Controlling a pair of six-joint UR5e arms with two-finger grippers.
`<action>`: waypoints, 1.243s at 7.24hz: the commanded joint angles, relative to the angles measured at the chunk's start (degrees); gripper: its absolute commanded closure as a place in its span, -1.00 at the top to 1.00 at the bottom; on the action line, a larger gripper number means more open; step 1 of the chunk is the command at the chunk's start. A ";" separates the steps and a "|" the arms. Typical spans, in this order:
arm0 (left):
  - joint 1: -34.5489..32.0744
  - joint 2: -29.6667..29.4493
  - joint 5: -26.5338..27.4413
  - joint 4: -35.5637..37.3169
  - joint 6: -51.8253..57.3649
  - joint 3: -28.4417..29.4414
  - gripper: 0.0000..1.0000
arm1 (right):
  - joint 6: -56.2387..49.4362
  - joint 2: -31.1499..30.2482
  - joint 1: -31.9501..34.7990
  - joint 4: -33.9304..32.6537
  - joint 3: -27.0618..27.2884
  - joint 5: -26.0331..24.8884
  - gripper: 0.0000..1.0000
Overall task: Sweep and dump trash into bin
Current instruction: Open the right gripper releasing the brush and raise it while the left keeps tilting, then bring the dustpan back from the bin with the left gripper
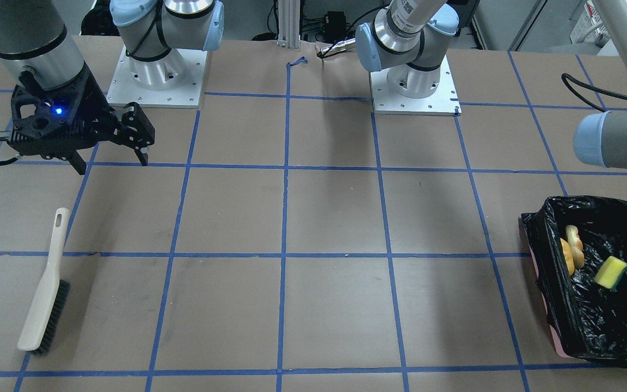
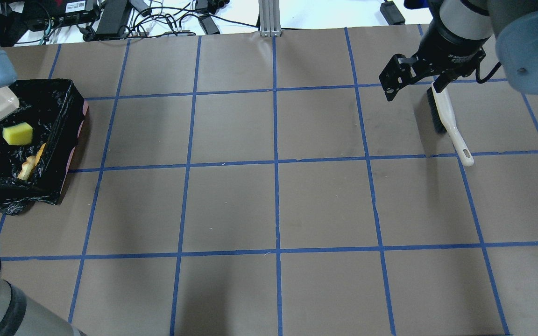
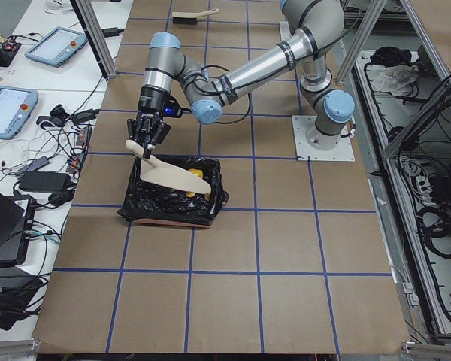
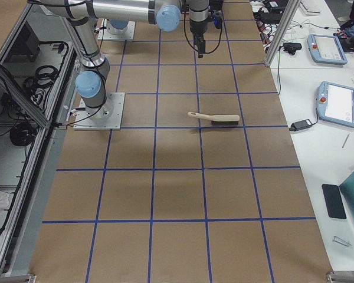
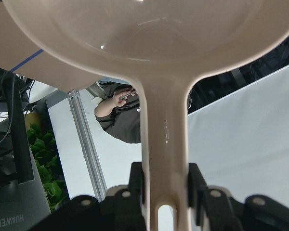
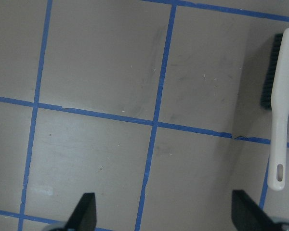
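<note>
The bin [image 1: 591,204], pinkish with a black bag liner, stands at the table's left end; it also shows in the overhead view [image 2: 63,116]. The yellow sponge [image 1: 611,272] and the golden croissant piece [image 1: 572,251] lie inside it. The brown lump does not show. My left gripper [image 5: 164,187] is shut on the handle of the cream dustpan [image 3: 169,175], held tilted over the bin. My right gripper [image 1: 112,164] is open and empty, hovering above the table near the cream brush [image 1: 47,288].
The brush [image 2: 449,116] lies flat on the brown paper near the operators' edge on my right, just beside my right gripper [image 2: 413,91]. Blue tape lines grid the table. Both arm bases [image 1: 155,71] stand at the robot's side.
</note>
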 commanded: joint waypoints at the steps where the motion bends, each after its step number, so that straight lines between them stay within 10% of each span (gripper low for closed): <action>1: -0.32 1.25 2.10 2.00 -1.70 -2.49 -1.00 | 0.20 0.10 0.22 0.07 0.07 -0.07 1.00; 4: 0.29 3.80 -2.87 -2.45 -1.09 -1.62 -1.00 | -0.33 -0.17 0.22 0.16 0.51 -0.16 1.00; 9: 3.01 6.09 -32.36 -32.76 -14.69 10.15 -1.00 | -0.59 -0.26 0.22 0.16 0.95 -0.33 1.00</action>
